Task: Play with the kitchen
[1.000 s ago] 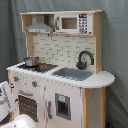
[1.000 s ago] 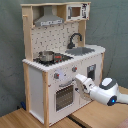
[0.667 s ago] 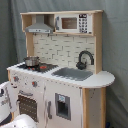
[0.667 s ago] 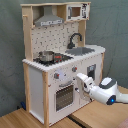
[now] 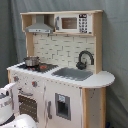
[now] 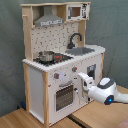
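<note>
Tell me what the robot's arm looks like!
The arm is smooth, rounded and white, with a small blue light on its side and a dark grey ring at a joint. In the second exterior view it narrows to a white gripper near the kitchen.

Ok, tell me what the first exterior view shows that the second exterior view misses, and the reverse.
Both exterior views show the kitchen's rounded counter end past the sink. Only the second exterior view shows the arm's gripper close to the knobs above the oven door, plus the wooden floor. Both exterior views show the pot, black faucet and hood.
</note>
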`<state>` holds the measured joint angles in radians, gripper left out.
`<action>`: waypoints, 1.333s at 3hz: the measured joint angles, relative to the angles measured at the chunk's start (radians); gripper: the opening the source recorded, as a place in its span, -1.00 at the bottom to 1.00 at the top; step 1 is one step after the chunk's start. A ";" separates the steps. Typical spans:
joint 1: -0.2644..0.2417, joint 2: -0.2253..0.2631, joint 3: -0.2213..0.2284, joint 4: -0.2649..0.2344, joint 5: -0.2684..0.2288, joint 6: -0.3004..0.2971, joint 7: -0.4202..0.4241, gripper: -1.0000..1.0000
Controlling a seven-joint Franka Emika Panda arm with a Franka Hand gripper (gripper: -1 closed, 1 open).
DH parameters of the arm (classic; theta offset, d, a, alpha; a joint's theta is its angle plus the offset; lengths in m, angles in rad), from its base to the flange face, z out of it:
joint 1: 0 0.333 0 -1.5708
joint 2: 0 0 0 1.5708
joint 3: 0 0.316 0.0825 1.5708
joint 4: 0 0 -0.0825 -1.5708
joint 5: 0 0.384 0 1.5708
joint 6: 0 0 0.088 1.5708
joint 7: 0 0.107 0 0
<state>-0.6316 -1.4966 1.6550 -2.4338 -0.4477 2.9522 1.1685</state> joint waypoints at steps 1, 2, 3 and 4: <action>-0.048 0.000 0.013 0.004 0.000 0.010 0.092 1.00; -0.122 -0.001 0.000 0.078 -0.009 0.030 0.095 1.00; -0.174 -0.001 0.002 0.097 -0.093 0.052 0.094 1.00; -0.177 -0.001 0.007 0.085 -0.125 0.048 0.156 1.00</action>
<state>-0.8085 -1.4978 1.6615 -2.3491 -0.5730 2.9997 1.3241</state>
